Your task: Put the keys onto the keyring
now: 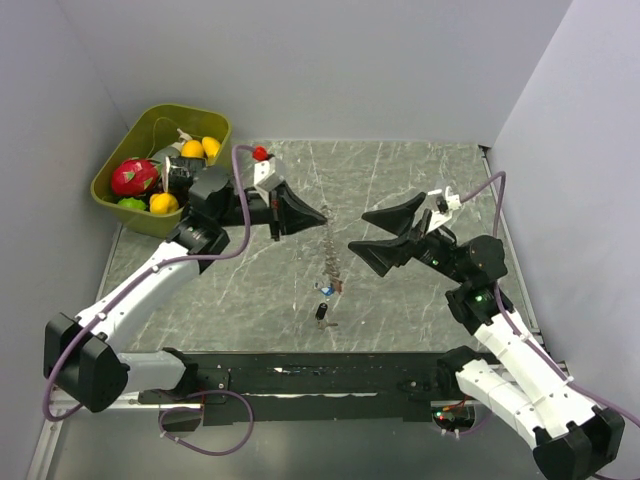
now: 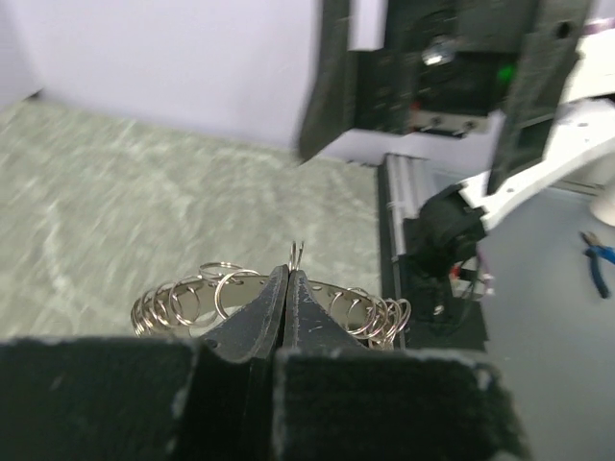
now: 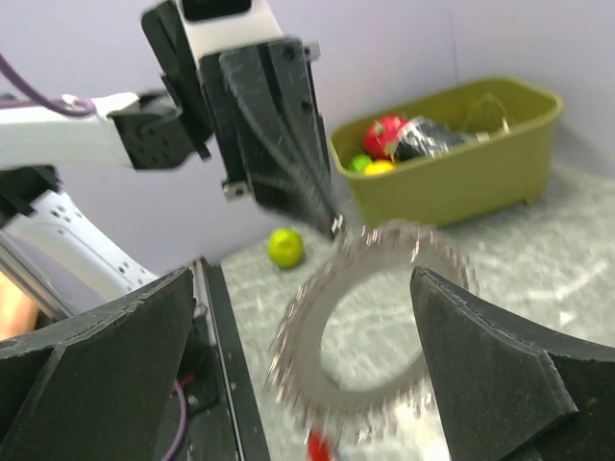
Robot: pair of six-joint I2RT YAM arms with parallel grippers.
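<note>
Nearest the arm bases, two loose keys lie on the grey marbled tabletop (image 1: 420,170): a dark-headed key (image 1: 321,313) and, just beyond it, a blue-headed key (image 1: 327,290). Above them the keyring (image 1: 328,245), fringed all round with small silvery wire rings, hangs edge-on in the top view. The left gripper (image 1: 322,212) holds it, jaws pinched tight on the ring's upper rim. The right gripper (image 1: 358,231) faces the ring from the other side with its jaws spread wide, not touching it; its wrist view shows the ring blurred between them. Farthest back, at the left corner, an olive-green bin (image 1: 215,125) holds toy fruit.
</note>
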